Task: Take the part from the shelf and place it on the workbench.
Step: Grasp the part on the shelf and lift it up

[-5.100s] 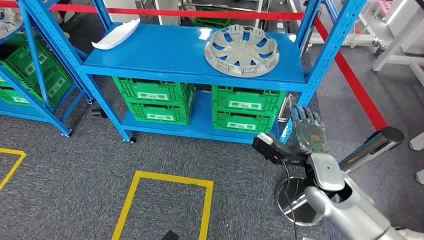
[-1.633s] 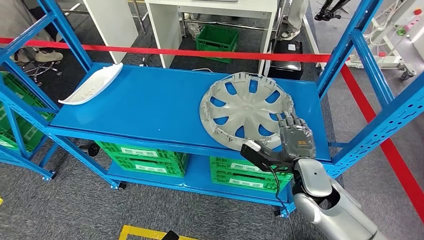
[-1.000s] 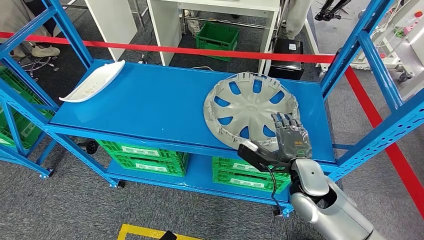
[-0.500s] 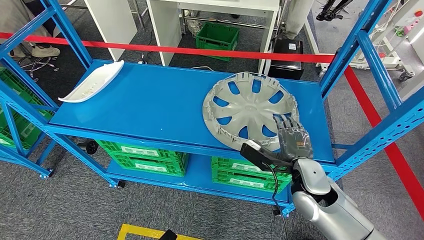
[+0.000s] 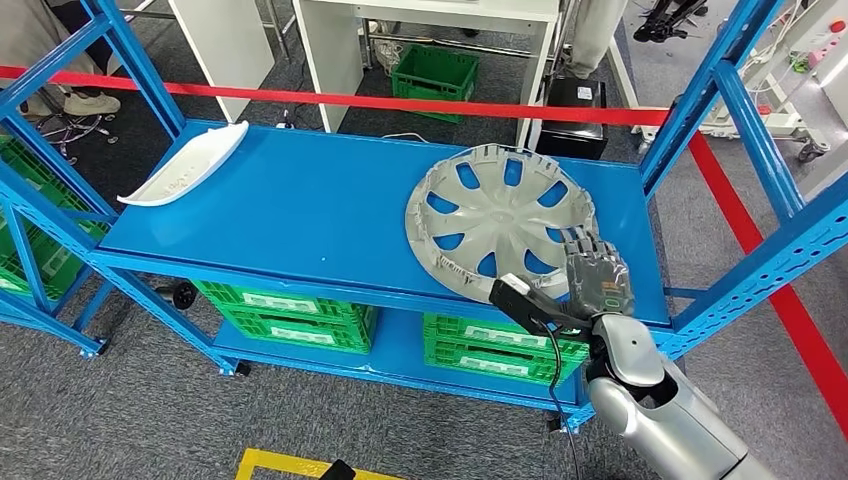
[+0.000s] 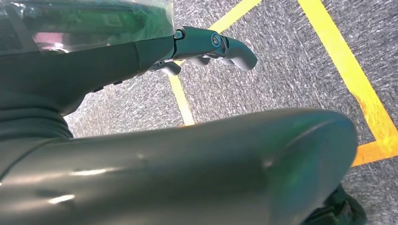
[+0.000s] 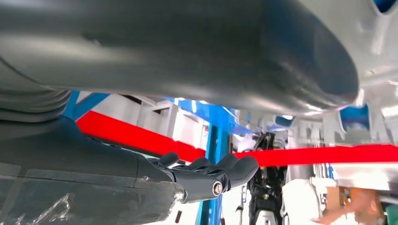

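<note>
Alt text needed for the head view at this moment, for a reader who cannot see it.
The robot's right hand reaches over the near right edge of a grey wheel cover lying on the top of a blue shelf. A white curved part lies at the shelf's far left, green crates sit below, and red tape runs behind.

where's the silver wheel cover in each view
Head view: the wheel cover lies on the right part of the blue shelf, with the right hand at its near right edge.
Left wrist view: not in it; carpet with yellow floor tape.
Right wrist view: pale grey surface close beside the thumb, likely the cover.
Shared landmark: the red barrier tape.
</note>
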Robot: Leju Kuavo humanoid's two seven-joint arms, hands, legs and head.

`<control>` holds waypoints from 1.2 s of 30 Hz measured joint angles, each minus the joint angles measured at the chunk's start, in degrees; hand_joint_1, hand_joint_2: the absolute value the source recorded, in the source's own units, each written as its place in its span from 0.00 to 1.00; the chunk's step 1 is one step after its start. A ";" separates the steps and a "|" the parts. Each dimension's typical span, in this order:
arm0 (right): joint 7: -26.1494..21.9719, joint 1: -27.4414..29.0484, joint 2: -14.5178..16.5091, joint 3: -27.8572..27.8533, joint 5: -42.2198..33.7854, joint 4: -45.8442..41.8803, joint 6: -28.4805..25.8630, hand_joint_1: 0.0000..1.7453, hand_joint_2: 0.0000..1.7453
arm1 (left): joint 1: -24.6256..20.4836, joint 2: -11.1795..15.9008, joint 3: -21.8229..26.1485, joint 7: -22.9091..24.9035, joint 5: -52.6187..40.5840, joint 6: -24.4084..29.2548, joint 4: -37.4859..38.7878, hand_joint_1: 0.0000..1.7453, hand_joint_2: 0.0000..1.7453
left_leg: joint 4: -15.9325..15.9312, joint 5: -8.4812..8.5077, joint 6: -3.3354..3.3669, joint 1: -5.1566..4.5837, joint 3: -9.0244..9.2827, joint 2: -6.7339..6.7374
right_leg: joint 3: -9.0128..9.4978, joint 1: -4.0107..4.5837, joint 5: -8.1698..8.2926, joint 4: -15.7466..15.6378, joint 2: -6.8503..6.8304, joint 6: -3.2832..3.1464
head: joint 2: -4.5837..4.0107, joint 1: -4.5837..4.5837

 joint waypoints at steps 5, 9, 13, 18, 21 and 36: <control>0.08 -0.39 0.25 -0.30 0.43 0.01 0.02 0.00 0.00 | -0.15 -0.04 0.74 -0.10 -0.01 -0.05 -0.19 0.00 0.00 | -1.91 0.49 0.22 0.96 1.44 0.19 | -6.10 -0.60 -5.25 11.62 0.01 1.31 | 0.00 0.63; 0.10 -0.01 0.28 -0.31 0.60 0.04 0.07 0.00 0.00 | 0.16 -0.08 0.95 -0.04 -0.01 -0.07 -0.21 0.00 0.00 | -1.15 -0.51 -1.01 1.77 1.83 0.02 | -7.38 -1.96 -0.89 10.44 -0.17 2.69 | 0.00 0.73; 0.10 -0.07 0.45 -0.23 0.85 0.08 0.14 0.00 0.00 | 0.08 0.03 1.02 -0.01 -0.02 -0.06 -0.30 0.00 0.00 | 0.50 -1.99 -2.96 2.05 1.66 -0.11 | -3.79 -1.94 1.93 2.15 -0.01 2.20 | 0.00 1.15; -0.03 -0.41 0.87 -0.35 1.35 0.06 0.12 0.00 0.00 | -0.02 0.06 1.09 0.01 -0.20 -0.14 -0.45 0.00 0.00 | 4.67 -4.85 -4.06 2.23 0.10 0.09 | -3.26 -1.87 1.26 2.28 0.01 -0.39 | 0.00 0.22; -0.13 -0.45 1.22 -0.28 1.43 0.08 0.17 0.00 0.00 | 0.01 0.06 1.13 -0.02 -0.28 -0.21 -0.47 0.00 0.00 | 15.52 -8.61 -3.95 2.12 -5.26 0.13 | -2.66 -1.41 0.76 2.30 0.01 -1.08 | 0.00 -0.47; -3.07 -0.79 2.03 0.09 0.81 1.13 -0.14 0.00 0.00 | -0.13 0.07 1.21 -0.38 -1.51 -1.00 -0.80 0.00 0.00 | 2.15 -1.26 -2.09 0.88 -0.85 -0.18 | -1.21 -0.54 -0.73 2.10 0.05 -0.16 | 0.00 -0.56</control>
